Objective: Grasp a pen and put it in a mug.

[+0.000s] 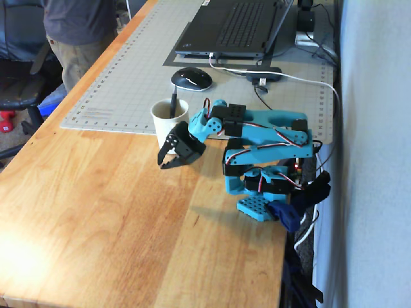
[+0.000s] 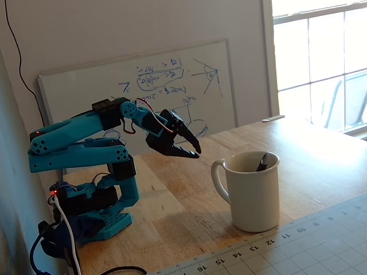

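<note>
The cream-white mug [image 1: 169,120] stands on the wooden table at the edge of the cutting mat; it also shows in another fixed view [image 2: 252,191] with its handle to the left. The pen [image 1: 173,102] stands inside the mug, its dark end sticking up above the rim [image 2: 262,162]. My gripper [image 1: 168,158] hangs just in front of the mug, pointing down, a little above the table. In the other fixed view the gripper [image 2: 191,152] is left of the mug, black fingers slightly apart and empty.
A grey cutting mat [image 1: 128,77] lies behind the mug with a black mouse [image 1: 191,78] and a laptop [image 1: 237,29] on it. A person [image 1: 80,32] stands at the table's far left edge. A whiteboard [image 2: 172,86] leans on the wall behind the arm.
</note>
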Robot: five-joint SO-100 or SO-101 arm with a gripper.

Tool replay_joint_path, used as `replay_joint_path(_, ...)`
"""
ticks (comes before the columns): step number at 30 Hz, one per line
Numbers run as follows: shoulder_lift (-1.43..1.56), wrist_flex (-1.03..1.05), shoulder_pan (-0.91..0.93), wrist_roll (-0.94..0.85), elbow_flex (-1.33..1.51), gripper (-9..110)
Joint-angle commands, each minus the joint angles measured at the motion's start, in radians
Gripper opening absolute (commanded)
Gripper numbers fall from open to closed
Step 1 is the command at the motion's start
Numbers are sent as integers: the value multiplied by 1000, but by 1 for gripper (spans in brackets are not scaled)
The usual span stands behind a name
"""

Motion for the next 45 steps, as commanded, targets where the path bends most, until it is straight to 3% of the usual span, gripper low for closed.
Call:
replay_joint_path(1, 81, 20, -14, -15, 51, 1)
replay_joint_path(9, 146, 46, -15, -14, 187, 1)
replay_joint_path(20, 333, 383, -12, -17, 181, 1)
replay_joint_path(45, 333, 373, -6, -14, 184, 1)
